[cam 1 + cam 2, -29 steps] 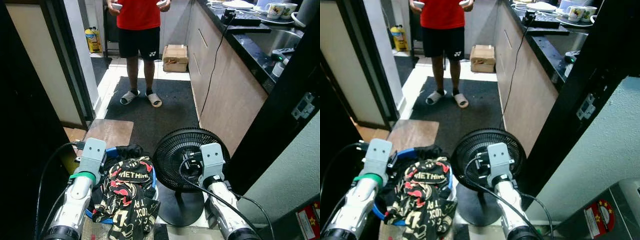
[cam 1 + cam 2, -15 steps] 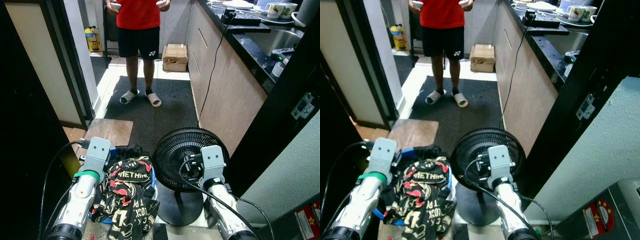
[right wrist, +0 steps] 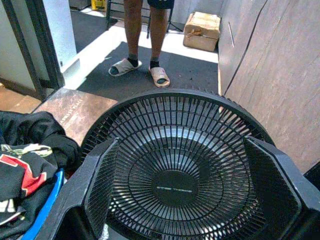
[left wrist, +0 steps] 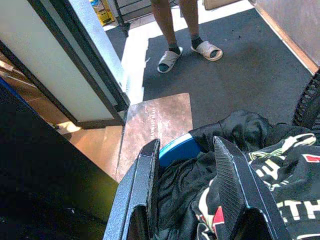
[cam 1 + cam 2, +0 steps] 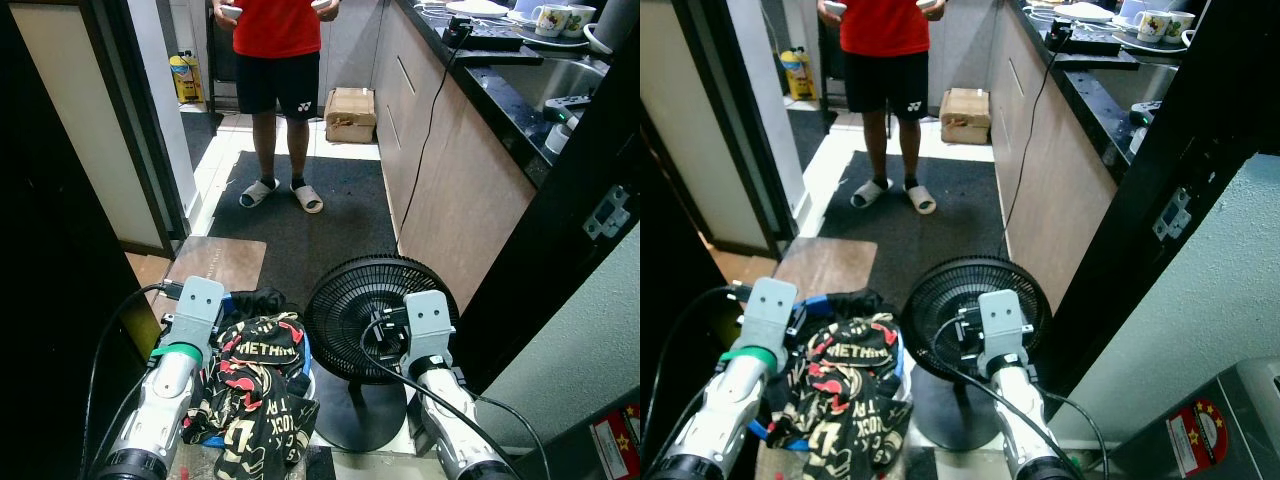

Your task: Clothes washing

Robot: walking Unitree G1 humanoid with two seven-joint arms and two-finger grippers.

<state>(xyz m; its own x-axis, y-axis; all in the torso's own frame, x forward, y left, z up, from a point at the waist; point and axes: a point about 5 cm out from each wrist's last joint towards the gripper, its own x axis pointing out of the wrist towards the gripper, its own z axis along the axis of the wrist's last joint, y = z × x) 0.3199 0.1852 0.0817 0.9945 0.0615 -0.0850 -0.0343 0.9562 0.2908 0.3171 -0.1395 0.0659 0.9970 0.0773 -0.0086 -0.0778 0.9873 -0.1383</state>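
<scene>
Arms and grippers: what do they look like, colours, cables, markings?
Both arms are silver with grey box-shaped wrist housings and black cables looping off them. The left arm carries a green band below its housing; the right arm has none. Each gripper has two long black fingers, ribbed on the inner face.

Printed cloth garment [image 5: 255, 385], black plastic fan grille [image 3: 182, 165]

A home kitchen passage is shown. A dark counter [image 5: 500, 85] with mugs [image 5: 560, 18] and a sink [image 5: 560, 75] is set along wooden cabinets [image 5: 455, 190], and a floor mat [image 5: 300, 215], a floor fan [image 5: 375, 320] and a blue laundry basket [image 4: 177, 148] of clothes [image 5: 255, 385] are seen.
</scene>
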